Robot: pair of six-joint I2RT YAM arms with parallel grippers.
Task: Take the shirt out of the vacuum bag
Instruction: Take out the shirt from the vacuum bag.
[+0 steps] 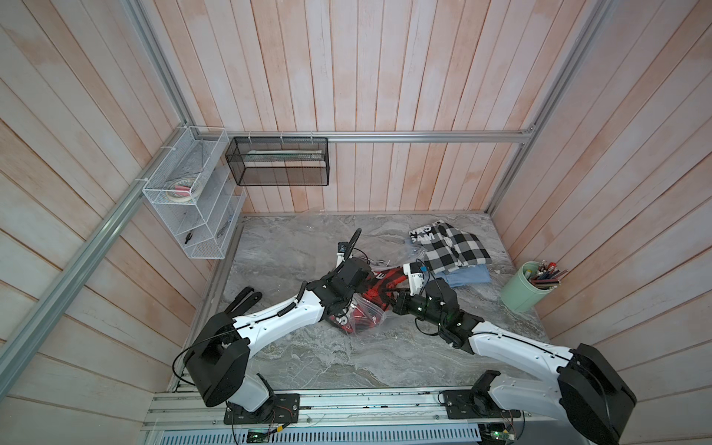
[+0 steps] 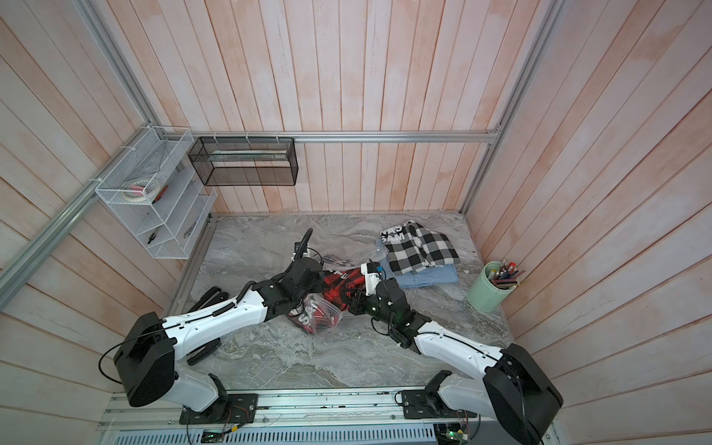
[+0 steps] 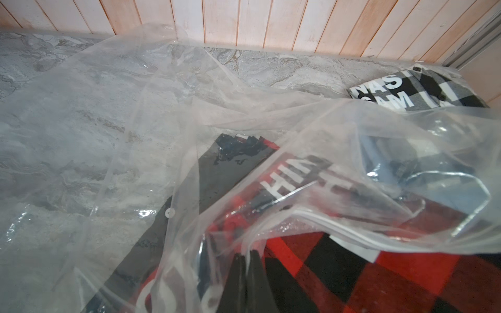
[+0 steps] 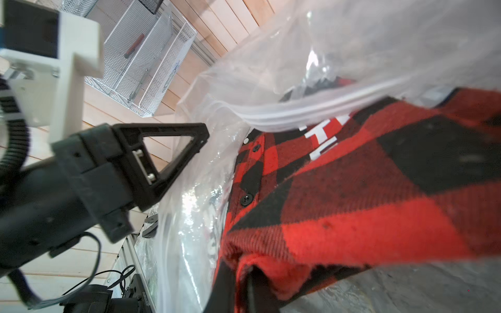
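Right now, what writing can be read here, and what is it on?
"NAS" over "SAM": white letters on the black-and-white checked shirt, the words cut short.
"HIN": white letters on the red-and-black checked shirt, seen through the vacuum bag; the rest is hidden.
Anything on the pencils in the green cup is too small to read.

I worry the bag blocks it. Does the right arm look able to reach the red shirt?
Seemingly yes: the right gripper is shut on the shirt where it sticks out of the vacuum bag.
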